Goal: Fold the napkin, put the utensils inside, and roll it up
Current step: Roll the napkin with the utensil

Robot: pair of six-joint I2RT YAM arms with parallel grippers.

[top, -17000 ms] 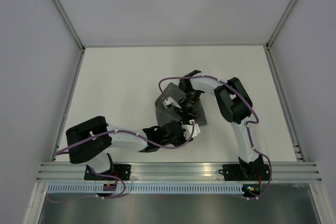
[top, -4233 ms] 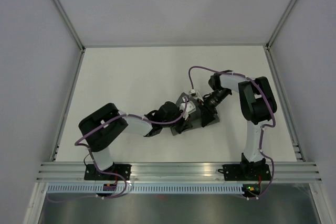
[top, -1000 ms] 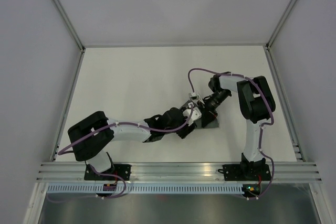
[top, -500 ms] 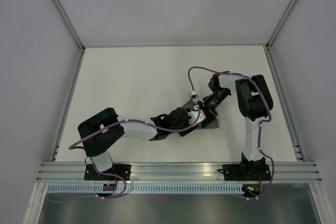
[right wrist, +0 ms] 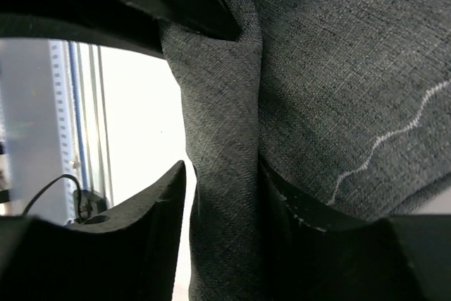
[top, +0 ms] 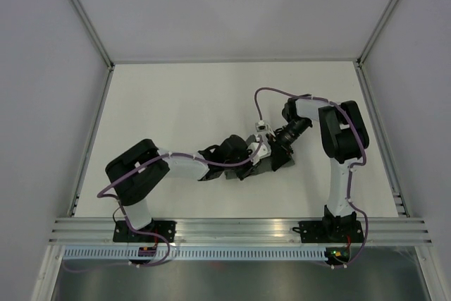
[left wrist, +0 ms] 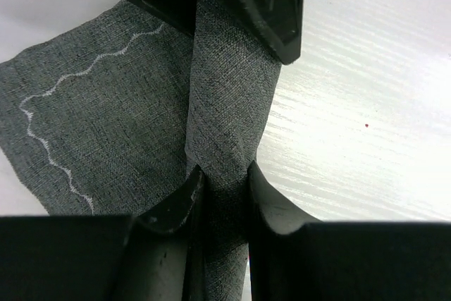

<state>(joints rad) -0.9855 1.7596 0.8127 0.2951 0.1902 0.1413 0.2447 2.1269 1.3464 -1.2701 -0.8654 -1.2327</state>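
1. napkin (left wrist: 229,96): just right of mid-table, between the two grippers. One part is rolled into a tight tube. The rest lies flat on the table (left wrist: 366,103) beside it, with the stitch line (left wrist: 99,59) showing.
2. left gripper (left wrist: 220,181): fingers (left wrist: 169,209) clamped on the tube, one per side. The cloth is squeezed narrower at the tips.
3. right gripper (right wrist: 222,174): straddles the same tube from the other end, fingers apart. One finger touches the cloth. A sliver of table shows between the other finger and the tube, so it's not clamping.
4. The grippers face each other along the tube, tips near each other. The right one's fingers fill the top of the left wrist view.
5. Top view: the grippers hide most of the napkin.
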